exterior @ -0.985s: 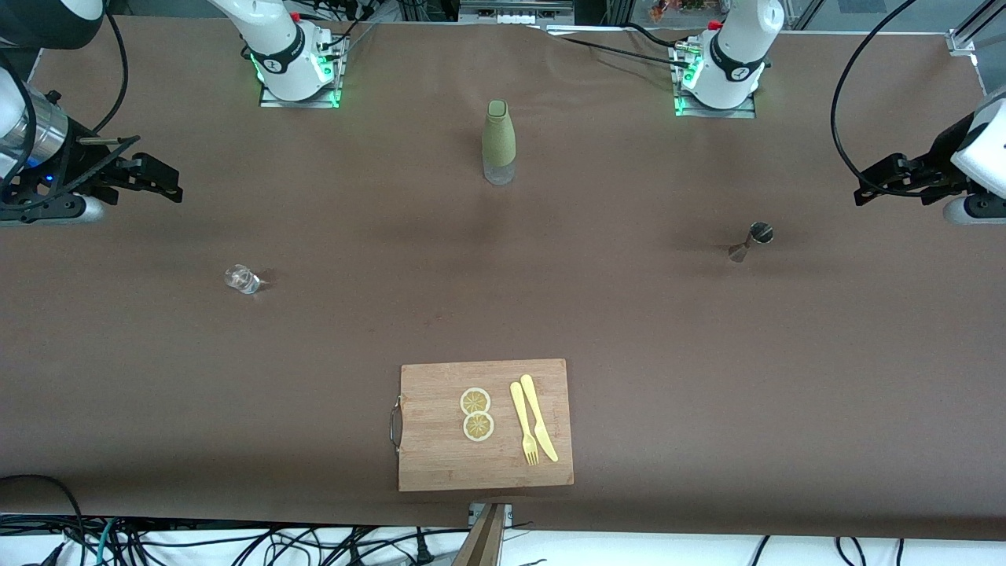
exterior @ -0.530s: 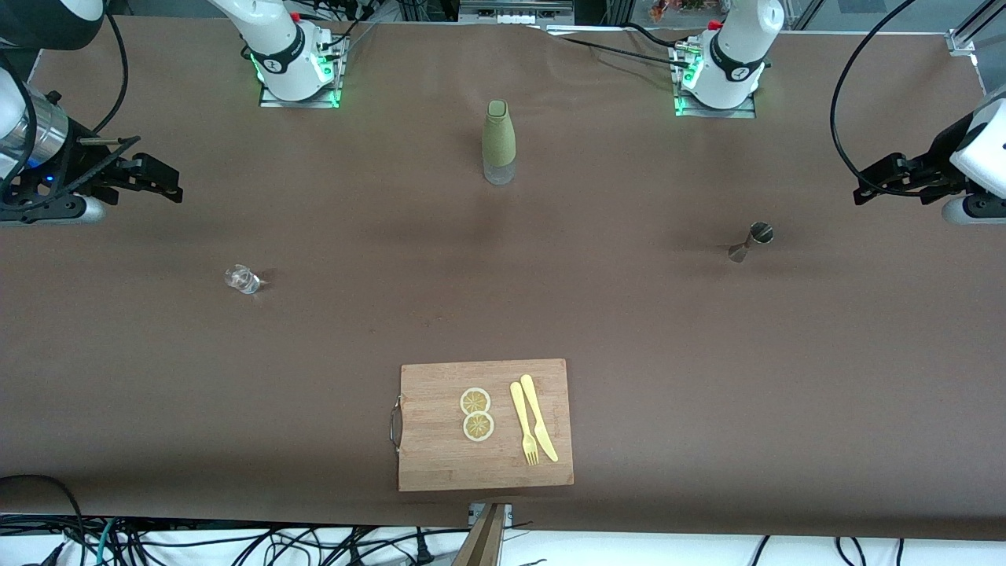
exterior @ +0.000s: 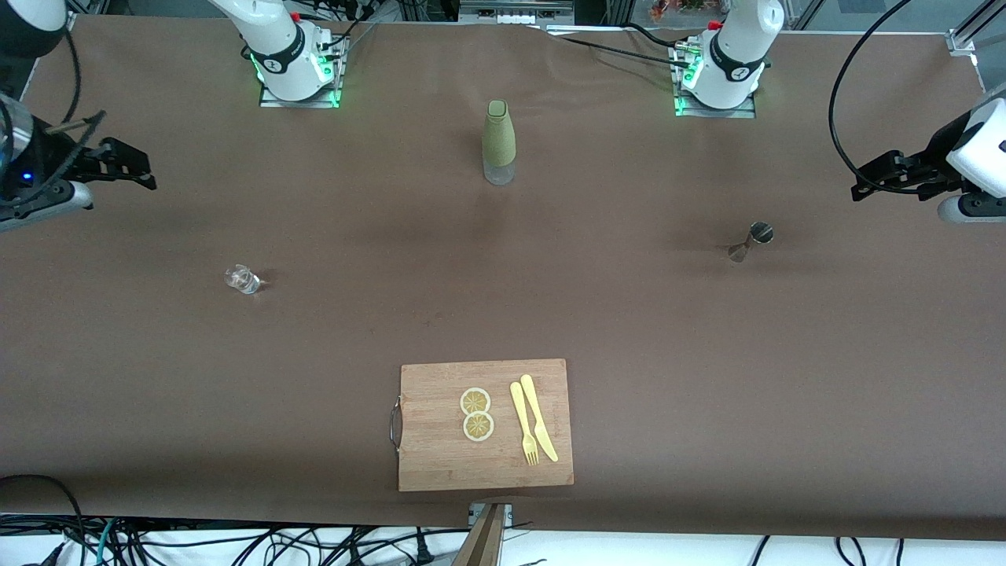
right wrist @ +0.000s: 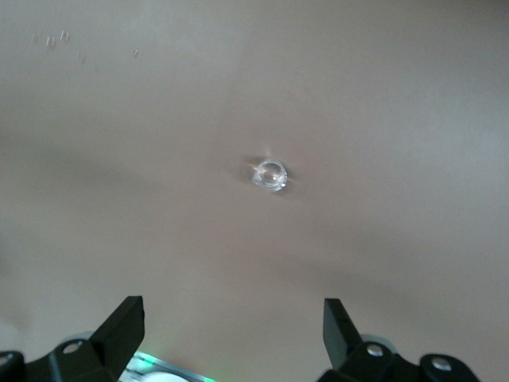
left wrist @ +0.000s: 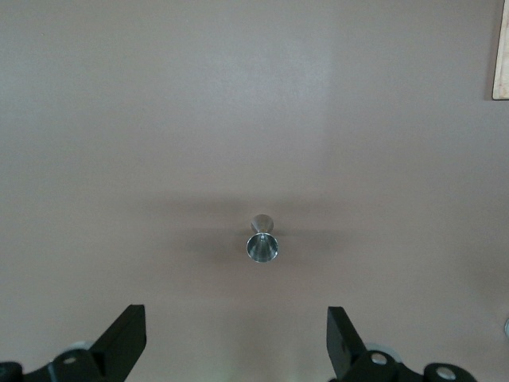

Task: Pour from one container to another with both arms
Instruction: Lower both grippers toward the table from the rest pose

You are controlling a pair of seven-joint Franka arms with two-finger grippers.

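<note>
Right end effector (exterior: pixel 145 174) retreated, half cropped.

The glass cup (exterior: pixel 242 280) stands alone on the brown worktop (exterior: pixel 668 354) toward the right arm's end, with bare cloth all round it; the right gripper (exterior: pixel 130 167), jaws wide and empty, hangs over bare cloth at that end. The jigger (exterior: pixel 751 240) stands alone toward the left arm's end; the left gripper (exterior: pixel 879 175), jaws wide, hangs over bare cloth there. Between cup and jigger the middle strip lies open; the green bottle (exterior: pixel 498 142) stands upright farther from the front camera than this strip, the cutting board (exterior: pixel 485 464) with lemon slices (exterior: pixel 476 413), fork (exterior: pixel 523 424) and knife (exterior: pixel 538 417) lies flat nearer it.
</note>
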